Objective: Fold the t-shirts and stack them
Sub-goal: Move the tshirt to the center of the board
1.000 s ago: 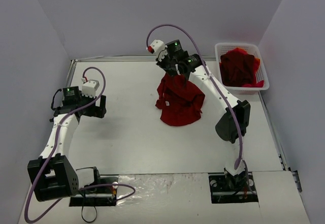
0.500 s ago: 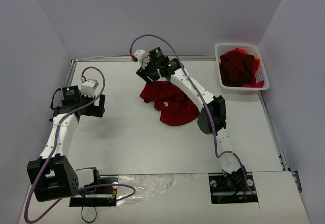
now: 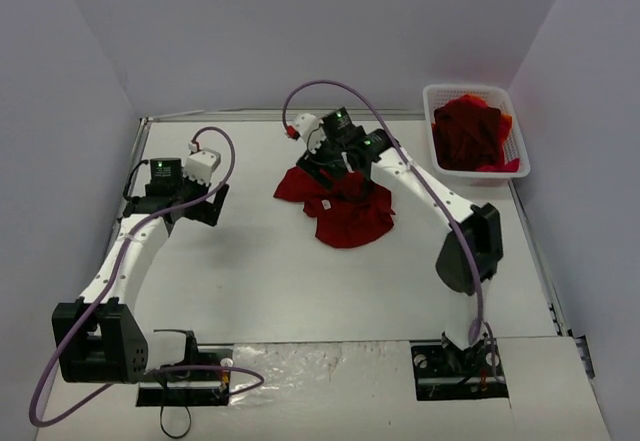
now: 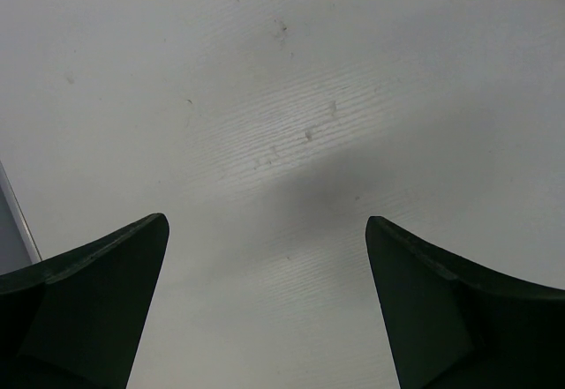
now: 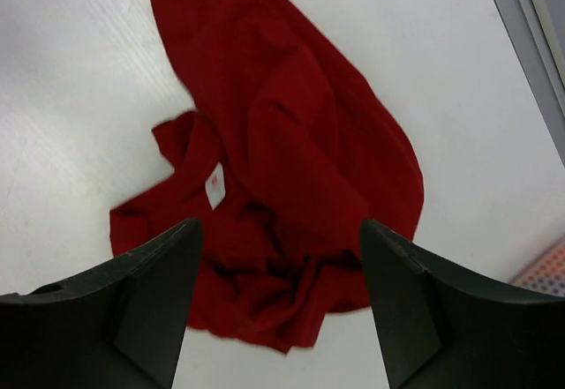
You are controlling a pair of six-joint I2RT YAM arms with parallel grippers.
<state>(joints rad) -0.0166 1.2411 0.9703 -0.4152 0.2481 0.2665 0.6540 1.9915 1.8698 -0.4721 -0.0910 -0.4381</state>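
Observation:
A crumpled dark red t-shirt (image 3: 340, 209) lies on the white table near the middle back. In the right wrist view this t-shirt (image 5: 291, 168) spreads below the camera, its white neck label showing. My right gripper (image 5: 281, 305) hovers above its near edge, open, nothing between the fingers; from above that gripper (image 3: 322, 163) sits over the shirt's back left part. More dark red t-shirts (image 3: 468, 133) are piled in the basket. My left gripper (image 4: 265, 305) is open over bare table, left of the shirt, and from above the left gripper (image 3: 212, 204) stands well apart from it.
A white mesh basket (image 3: 512, 113) stands at the back right corner. Grey walls close in the table at the left, back and right. A metal rail (image 5: 521, 18) edges the table in the right wrist view.
My right gripper opened and let go of the t-shirt, which dropped and spread leftward on the table. The right arm pulled back a little. My left arm moved right and back, toward the shirt.

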